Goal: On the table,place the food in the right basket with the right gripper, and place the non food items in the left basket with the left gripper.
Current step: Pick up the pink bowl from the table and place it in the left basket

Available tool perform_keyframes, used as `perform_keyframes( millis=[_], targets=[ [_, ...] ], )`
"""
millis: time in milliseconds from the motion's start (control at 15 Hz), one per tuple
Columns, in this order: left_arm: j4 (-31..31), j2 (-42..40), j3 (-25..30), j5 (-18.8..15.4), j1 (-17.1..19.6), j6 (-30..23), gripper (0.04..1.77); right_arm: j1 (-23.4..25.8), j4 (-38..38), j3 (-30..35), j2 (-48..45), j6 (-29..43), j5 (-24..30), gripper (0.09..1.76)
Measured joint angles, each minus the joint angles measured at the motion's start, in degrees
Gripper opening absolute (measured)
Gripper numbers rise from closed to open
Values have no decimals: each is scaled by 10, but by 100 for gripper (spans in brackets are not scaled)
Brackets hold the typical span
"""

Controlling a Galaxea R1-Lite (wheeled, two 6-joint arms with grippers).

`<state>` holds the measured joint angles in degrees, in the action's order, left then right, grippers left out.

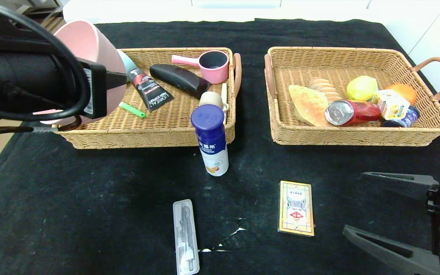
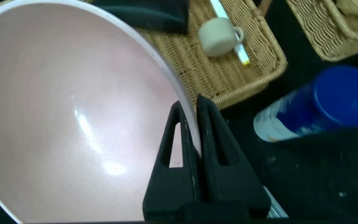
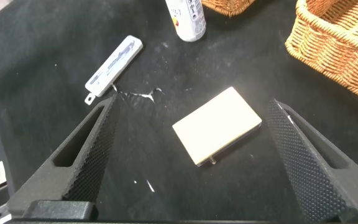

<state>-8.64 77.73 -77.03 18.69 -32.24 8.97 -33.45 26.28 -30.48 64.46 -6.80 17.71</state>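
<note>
Holding the pink bowl (image 1: 90, 49) by its rim, the left tool (image 2: 194, 146) has its fingers pinched shut across the wall, one inside and one outside. That grip makes sense for a wide, thin-walled thing you can't span any other way. It's up over the near-left corner of the left basket (image 1: 159, 137), tilted, so my guess is it's about to be set down there as a non-food item.

The left basket already has a tube (image 1: 149, 91), a black case (image 1: 180, 79), a pink pot (image 1: 210, 65), a green stick (image 1: 132, 110) and a small beige cup (image 1: 211, 100) against the right wall.

The right basket (image 1: 357, 135) holds bread (image 1: 308, 104), a can (image 1: 351, 112) on its side, a yellow fruit (image 1: 361, 88), a small carton (image 1: 392, 105), an orange thing (image 1: 405, 90) and something dark blue I can't identify.

The right tool (image 3: 194, 152) is spread wide and empty, low over the bench (image 1: 90, 214), with the card box (image 1: 296, 207) lying between its fingers in the wrist view, not touched.

Still out on the bench: a blue-capped bottle (image 1: 212, 141) standing just in front of the left basket, and a clear case (image 1: 185, 236) lying flat. The bottle looks like a drink, so probably the right side's job.
</note>
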Motion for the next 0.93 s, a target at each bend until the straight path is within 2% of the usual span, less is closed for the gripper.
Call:
perform_keyframes(
  millis=[133, 333, 667, 933],
  targets=[
    [6, 42, -41, -15, 24, -4, 17, 1, 0, -1, -3, 0, 0, 171],
    [51, 110, -91, -38, 65, -11, 17, 2, 0, -2, -10, 0, 0, 171],
    [113, 204, -129, -58, 125, -15, 17, 5, 0, -3, -17, 0, 0, 171],
    [149, 241, -133, -64, 135, -35, 17, 8, 0, -5, -25, 0, 0, 171]
  ],
)
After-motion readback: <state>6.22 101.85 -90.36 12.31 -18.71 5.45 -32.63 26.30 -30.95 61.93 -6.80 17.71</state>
